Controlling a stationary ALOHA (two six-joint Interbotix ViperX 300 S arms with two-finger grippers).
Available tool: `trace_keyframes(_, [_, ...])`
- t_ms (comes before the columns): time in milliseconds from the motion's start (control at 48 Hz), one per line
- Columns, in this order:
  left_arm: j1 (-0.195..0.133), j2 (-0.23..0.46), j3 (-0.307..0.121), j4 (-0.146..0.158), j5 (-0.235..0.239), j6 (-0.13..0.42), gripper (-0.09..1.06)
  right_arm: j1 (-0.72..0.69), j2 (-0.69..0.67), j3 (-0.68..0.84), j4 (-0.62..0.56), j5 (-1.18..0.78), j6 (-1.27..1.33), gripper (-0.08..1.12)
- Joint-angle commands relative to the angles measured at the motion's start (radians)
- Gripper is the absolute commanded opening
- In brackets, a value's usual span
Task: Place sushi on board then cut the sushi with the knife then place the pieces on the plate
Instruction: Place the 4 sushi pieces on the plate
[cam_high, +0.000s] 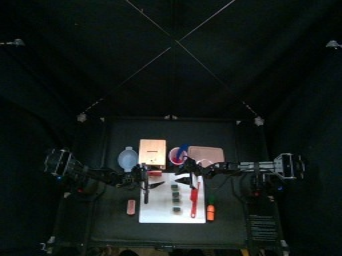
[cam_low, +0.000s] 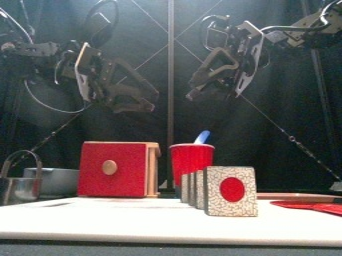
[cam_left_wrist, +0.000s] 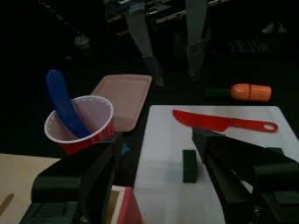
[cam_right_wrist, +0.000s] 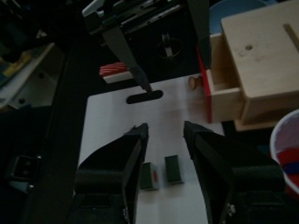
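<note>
the white rectangular plastic cutting board (cam_high: 174, 212) lies at the centre of the black worktop (cam_high: 112, 228), and directions here read from it in the top view, with 12 o'clock toward the back curtain. the toy sushi roll of dark green blocks (cam_low: 230, 191) stands on the board near its middle. from the front its end face is pale and speckled with a red disc. in the right wrist view two of its blocks sit side by side with a narrow gap between them.

a red plastic toy knife (cam_left_wrist: 228, 122) lies flat on the board toward 3 o'clock, apart from the sushi. the flat pink tray (cam_high: 206, 154) sits at 1 o'clock, off the board and with nothing on it. a red plastic cup (cam_low: 191, 160) at 12 o'clock holds a blue toy knife (cam_low: 202, 137), tilted. the pale wooden box with a red drawer front (cam_low: 118, 168) is at 11 o'clock, just beside the board's back edge. a blue-grey bowl with small handles (cam_high: 127, 157) is at 10 o'clock. a small orange toy food (cam_high: 210, 211) lies just off the board at 4 o'clock, and a pinkish striped toy (cam_high: 131, 206) lies at 8 o'clock.

the left gripper (cam_left_wrist: 163, 149) hangs above the board's 9 o'clock side, jaws wide and holding nothing. the right gripper (cam_right_wrist: 166, 129) hangs above the 3 o'clock side, jaws also spread and empty, clear of the sushi below.
</note>
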Motion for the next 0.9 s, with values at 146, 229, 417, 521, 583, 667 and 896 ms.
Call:
trace_keyframes(146, [0.003,0.0,-0.012,-0.002,-0.005,0.003,0.96,0.005,-0.028,0.052,0.258,-0.015,0.091,0.76])
trace_keyframes(229, [0.003,0.003,-0.012,0.0,-0.005,0.005,0.96,0.009,-0.041,0.058,0.261,-0.011,0.112,0.76])
trace_keyframes(417, [0.003,0.006,-0.003,-0.002,-0.003,0.003,0.96,0.049,0.0,0.044,0.098,0.038,0.118,0.76])
trace_keyframes(521, [0.003,0.006,0.006,-0.002,-0.003,0.003,0.96,0.052,0.054,0.023,-0.003,0.058,0.118,0.76])
trace_keyframes(583, [0.003,0.006,0.011,-0.002,-0.003,0.002,0.96,0.051,0.089,0.006,-0.103,0.061,0.118,0.76])
trace_keyframes(667, [0.002,0.003,0.014,-0.002,-0.003,0.002,0.96,0.051,0.124,-0.008,-0.201,0.067,0.118,0.76])
trace_keyframes(896, [0.0,-0.008,0.018,-0.002,-0.003,0.002,0.96,0.06,0.189,-0.034,-0.236,0.066,0.114,0.76])
